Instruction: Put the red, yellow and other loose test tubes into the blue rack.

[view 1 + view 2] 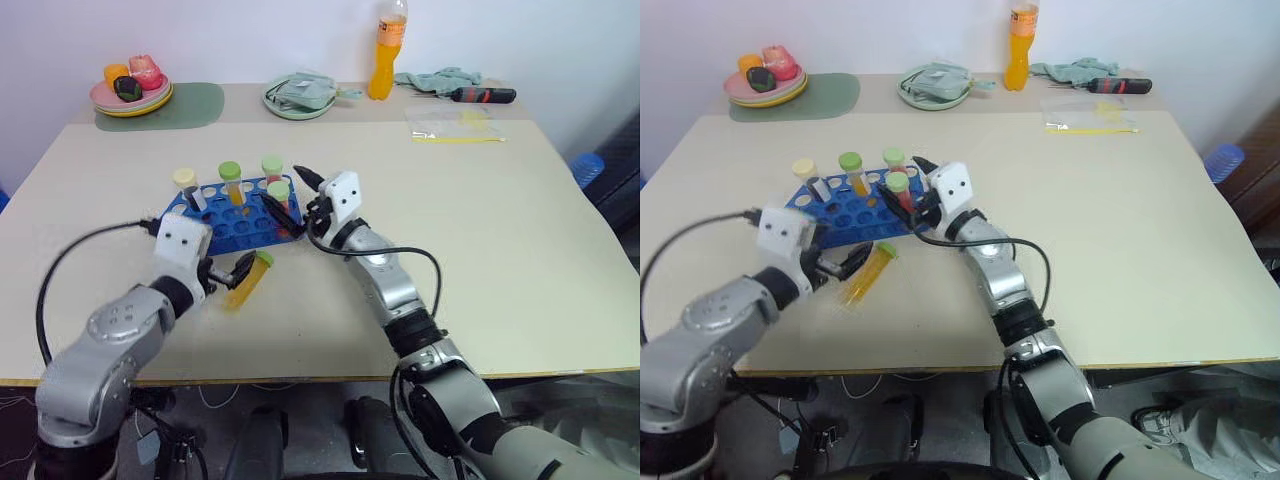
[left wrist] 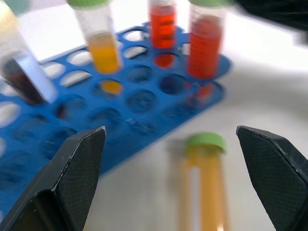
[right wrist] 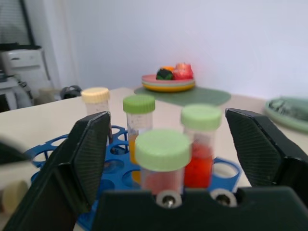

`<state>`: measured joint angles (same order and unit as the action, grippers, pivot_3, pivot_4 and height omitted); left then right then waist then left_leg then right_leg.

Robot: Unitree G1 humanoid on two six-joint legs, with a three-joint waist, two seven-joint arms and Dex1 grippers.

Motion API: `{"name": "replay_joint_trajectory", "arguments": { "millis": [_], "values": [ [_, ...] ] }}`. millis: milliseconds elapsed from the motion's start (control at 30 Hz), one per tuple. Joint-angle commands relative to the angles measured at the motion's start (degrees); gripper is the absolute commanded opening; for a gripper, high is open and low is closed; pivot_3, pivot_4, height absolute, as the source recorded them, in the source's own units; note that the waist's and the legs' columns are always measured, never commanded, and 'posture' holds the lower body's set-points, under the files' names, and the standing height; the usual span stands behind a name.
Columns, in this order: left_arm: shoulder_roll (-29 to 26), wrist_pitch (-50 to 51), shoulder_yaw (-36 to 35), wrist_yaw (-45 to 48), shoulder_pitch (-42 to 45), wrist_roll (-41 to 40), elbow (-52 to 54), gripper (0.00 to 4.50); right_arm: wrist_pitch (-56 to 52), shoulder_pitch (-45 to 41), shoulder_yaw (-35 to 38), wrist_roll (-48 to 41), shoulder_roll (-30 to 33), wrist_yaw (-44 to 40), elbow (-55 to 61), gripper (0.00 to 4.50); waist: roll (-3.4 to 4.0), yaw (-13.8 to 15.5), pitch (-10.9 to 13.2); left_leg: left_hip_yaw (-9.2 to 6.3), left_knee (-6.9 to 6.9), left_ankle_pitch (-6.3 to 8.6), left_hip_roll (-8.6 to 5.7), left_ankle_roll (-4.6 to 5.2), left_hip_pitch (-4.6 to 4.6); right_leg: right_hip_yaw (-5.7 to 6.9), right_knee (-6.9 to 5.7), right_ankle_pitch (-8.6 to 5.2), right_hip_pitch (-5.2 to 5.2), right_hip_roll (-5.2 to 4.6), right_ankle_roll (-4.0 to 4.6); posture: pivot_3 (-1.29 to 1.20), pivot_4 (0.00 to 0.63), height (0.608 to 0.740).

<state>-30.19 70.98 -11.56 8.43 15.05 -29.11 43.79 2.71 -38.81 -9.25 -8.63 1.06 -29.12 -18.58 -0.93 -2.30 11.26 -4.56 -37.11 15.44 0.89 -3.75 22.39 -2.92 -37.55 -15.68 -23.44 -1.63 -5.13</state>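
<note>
The blue rack (image 1: 225,225) lies left of the table's middle. Standing in it are a cream-capped dark tube (image 1: 186,183), a green-capped yellow tube (image 1: 231,180) and two green-capped red tubes (image 1: 272,167) (image 1: 279,194). My right gripper (image 1: 285,196) is open at the rack's near right corner, one finger on each side of the nearer red tube (image 3: 162,159), not pressing it. Another yellow test tube (image 1: 249,279) with a green cap lies on the table just in front of the rack. My left gripper (image 2: 171,134) is open just short of this tube (image 2: 204,183), its fingers wide on either side.
Along the far edge are stacked plates with toy food (image 1: 132,90) on a green mat (image 1: 185,108), a green plate with cloth (image 1: 300,95), an orange bottle (image 1: 385,55), a rag (image 1: 440,78), a screwdriver (image 1: 485,95) and a plastic bag (image 1: 450,125).
</note>
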Motion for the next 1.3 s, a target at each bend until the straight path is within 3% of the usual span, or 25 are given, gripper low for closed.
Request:
{"name": "replay_joint_trajectory", "arguments": {
  "millis": [33,133,267,400,600,833,867,1033,1133,1233,1300],
  "values": [
    [-1.5,20.1,-0.4,-0.8,6.2,-6.3,-1.7,4.50,-5.5,1.2,0.8,-2.8,6.0,-6.5,9.9,4.26,-0.02,-0.2,0.0,-0.01,0.00,0.00,0.00,0.00,-0.01,0.03,0.01,0.00,0.00,0.03,0.00,0.00,0.150,0.740],
    [-7.8,21.5,3.6,-3.4,8.5,-14.9,-7.5,4.50,-9.7,2.4,0.1,-5.0,11.9,-13.1,15.5,4.26,0.00,-1.0,0.0,0.00,0.09,0.00,0.04,0.00,-0.08,-0.02,-0.03,-0.01,-0.03,0.08,0.01,0.00,0.150,0.740],
    [-11.1,21.5,8.0,-11.1,14.4,-26.8,-14.7,4.50,-16.8,4.6,-0.8,-10.2,19.6,-22.4,24.4,4.26,0.00,-0.9,0.1,-0.08,0.10,0.00,0.05,0.00,-0.04,0.00,-0.10,-0.03,-0.11,0.08,0.03,0.00,0.150,0.740],
    [-8.4,21.5,10.7,-22.3,18.7,-35.7,-21.8,4.50,-21.4,7.2,-2.3,-12.5,24.4,-27.1,31.3,4.26,-0.01,-0.2,0.0,-0.07,0.05,0.00,0.02,-0.01,-0.04,-0.01,-0.07,-0.02,-0.05,0.02,0.02,0.00,0.150,0.740],
    [-5.5,21.5,12.8,-38.4,21.3,-46.3,-28.8,4.50,-22.4,9.6,-3.8,-11.4,25.3,-27.2,34.4,4.26,-0.03,-0.1,0.0,-0.11,0.02,-0.03,0.00,-0.05,-0.01,-0.02,-0.07,-0.02,-0.08,-0.02,0.01,0.00,0.150,0.740],
    [-3.4,21.5,13.6,-50.7,22.8,-54.7,-32.6,1.18,-22.6,10.3,-4.6,-10.8,24.9,-26.6,35.3,4.35,-0.04,0.0,0.0,-0.10,0.02,-0.18,-0.03,-0.32,0.00,-0.01,-0.08,-0.02,-0.08,-0.03,0.01,0.00,0.150,0.740],
    [-3.7,21.5,13.6,-51.9,22.7,-55.9,-32.6,0.87,-22.6,10.3,-4.7,-10.9,24.8,-26.6,35.3,4.35,-0.04,0.0,0.0,-0.10,0.02,-0.19,-0.03,-0.33,0.00,-0.01,-0.09,-0.02,-0.08,-0.03,0.01,0.00,0.150,0.740],
    [-9.2,19.9,13.1,-51.9,22.2,-60.9,-27.7,0.85,-22.6,10.3,-5.0,-10.9,24.6,-26.4,35.4,4.35,-0.04,-0.1,0.0,-0.09,0.04,-0.22,-0.03,-0.39,0.01,-0.01,-0.11,-0.02,-0.11,-0.01,0.01,0.00,0.150,0.740],
    [-15.5,16.5,8.9,-45.9,20.3,-58.4,-18.0,0.85,-22.6,10.6,-4.8,-11.0,24.6,-26.3,35.0,4.35,-0.05,-0.2,0.0,-0.09,0.06,-0.23,-0.03,-0.42,0.03,-0.01,-0.11,-0.02,-0.14,0.00,0.02,0.00,0.150,0.740],
    [-21.9,3.0,3.3,-33.4,14.6,-43.3,-4.9,0.85,-23.1,11.2,-4.4,-11.3,24.5,-25.8,34.8,4.35,-0.05,-0.1,0.0,-0.04,0.10,-0.31,-0.03,-0.56,0.02,-0.02,-0.09,-0.03,-0.15,-0.01,0.03,0.00,0.150,0.740],
    [-23.0,-6.9,1.7,-28.4,10.0,-33.0,-1.9,0.85,-23.2,11.6,-4.2,-11.5,24.2,-25.3,34.2,4.35,-0.03,0.0,0.0,0.05,0.17,-0.43,-0.03,-0.77,0.01,-0.06,-0.05,-0.03,-0.17,-0.01,0.04,0.00,0.150,0.740]
  ]
}}
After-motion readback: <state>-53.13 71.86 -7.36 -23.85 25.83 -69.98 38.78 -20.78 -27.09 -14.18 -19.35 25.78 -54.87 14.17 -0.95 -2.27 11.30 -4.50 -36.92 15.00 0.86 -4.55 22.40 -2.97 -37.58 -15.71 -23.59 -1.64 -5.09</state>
